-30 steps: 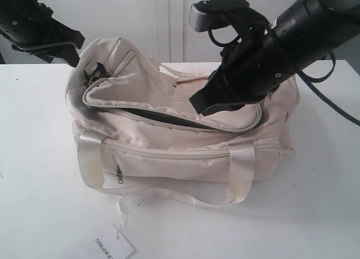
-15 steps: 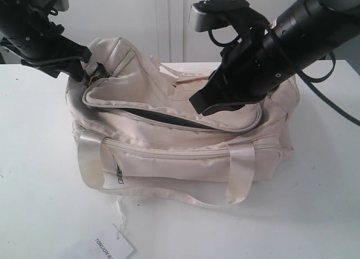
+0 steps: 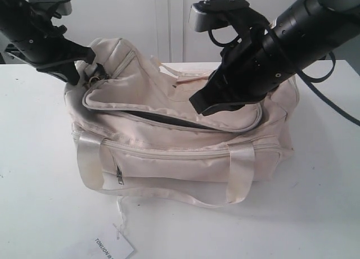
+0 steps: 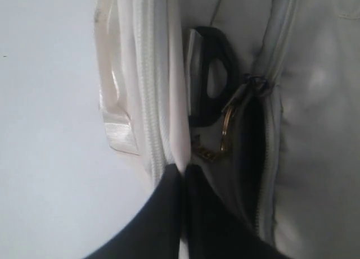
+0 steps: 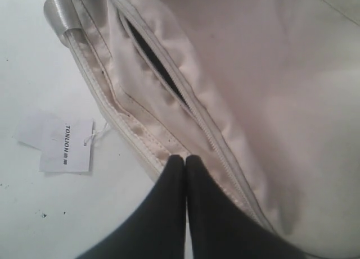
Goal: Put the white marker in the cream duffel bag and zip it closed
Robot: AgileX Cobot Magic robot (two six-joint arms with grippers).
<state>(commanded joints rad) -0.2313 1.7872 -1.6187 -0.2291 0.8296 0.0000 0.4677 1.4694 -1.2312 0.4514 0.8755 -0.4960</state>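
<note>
The cream duffel bag (image 3: 180,141) lies on the white table, its curved top zipper partly open and showing a dark slit (image 3: 169,119). The white marker is out of view. My left gripper (image 3: 76,76) is shut at the bag's left end. In the left wrist view its tips (image 4: 183,168) touch a fold of cream fabric just short of the black D-ring (image 4: 211,73) and the gold ring pull (image 4: 228,121). My right gripper (image 3: 197,104) hangs shut and empty over the bag's top flap, its tips (image 5: 185,158) close to the zipper line (image 5: 157,62).
A white paper tag (image 3: 112,249) with printed text lies on the table (image 3: 315,203) in front of the bag, tied to it by a thin string. The shiny strap handles (image 3: 242,175) droop over the bag's front. A white wall stands behind.
My left gripper has come down and to the right, from clear of the bag to its left end by the D-ring. The right arm has stayed still.
</note>
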